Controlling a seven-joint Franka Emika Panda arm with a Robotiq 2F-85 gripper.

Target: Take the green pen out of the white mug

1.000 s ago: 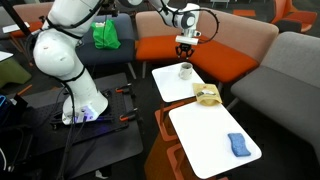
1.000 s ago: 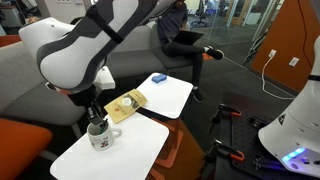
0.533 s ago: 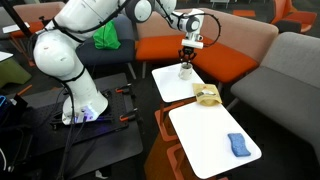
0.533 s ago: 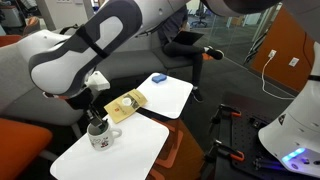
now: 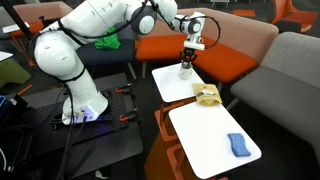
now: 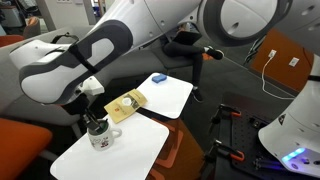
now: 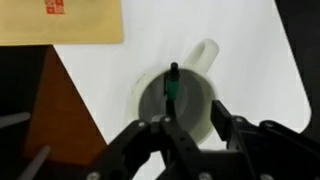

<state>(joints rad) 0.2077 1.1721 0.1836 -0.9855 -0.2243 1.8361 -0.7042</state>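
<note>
A white mug (image 7: 186,98) with a handle stands on a white side table (image 7: 250,70). A green pen (image 7: 172,86) with a dark tip stands inside it, leaning toward the rim. My gripper (image 7: 193,126) is open just above the mug. Its jaws stand apart over the near part of the rim, and the pen is close to the left finger (image 7: 163,132). In both exterior views the gripper (image 5: 187,57) (image 6: 91,118) hangs over the mug (image 5: 185,70) (image 6: 98,138). The pen is too small to make out in the first of them.
A yellow bag (image 5: 207,95) (image 6: 127,105) lies on the same table beyond the mug and shows at the wrist view's top (image 7: 80,20). A blue sponge (image 5: 237,145) (image 6: 158,78) lies on the adjoining white table (image 5: 205,135). Orange and grey sofas (image 5: 225,50) surround the tables.
The gripper has moved down onto the mug's opening. The mug and pen have not moved.
</note>
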